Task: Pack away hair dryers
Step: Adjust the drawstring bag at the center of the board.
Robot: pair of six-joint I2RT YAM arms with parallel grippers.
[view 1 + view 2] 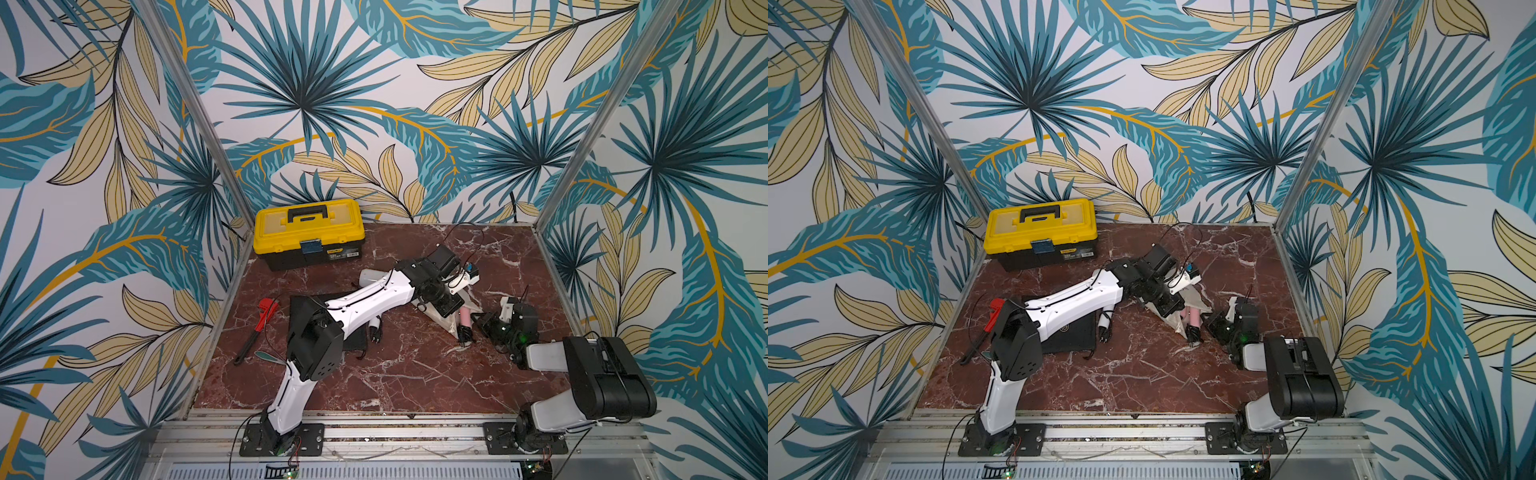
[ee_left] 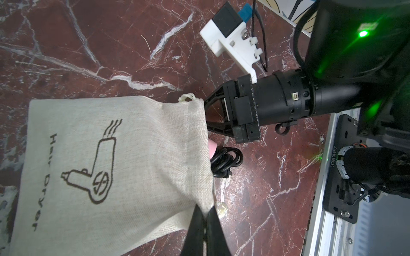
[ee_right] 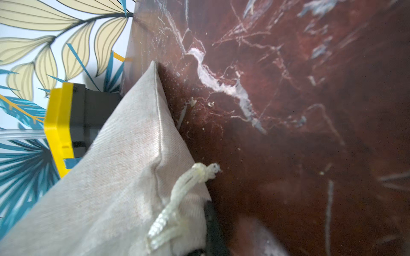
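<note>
A beige pouch printed "Hair Dryer" lies right of the table's middle. The pale pink hair dryer and its coiled black cord poke out of the pouch's mouth, and both top views show it. My left gripper is shut on one corner of the mouth's rim. My right gripper is shut on the opposite corner beside the drawstring knot, where one black finger shows. The white hair dryer lies under my left arm, with its handle and plug sticking out.
A yellow toolbox stands at the back left. A red wrench lies by the left wall. A black pouch lies flat under my left arm. Patterned walls close off the table on three sides.
</note>
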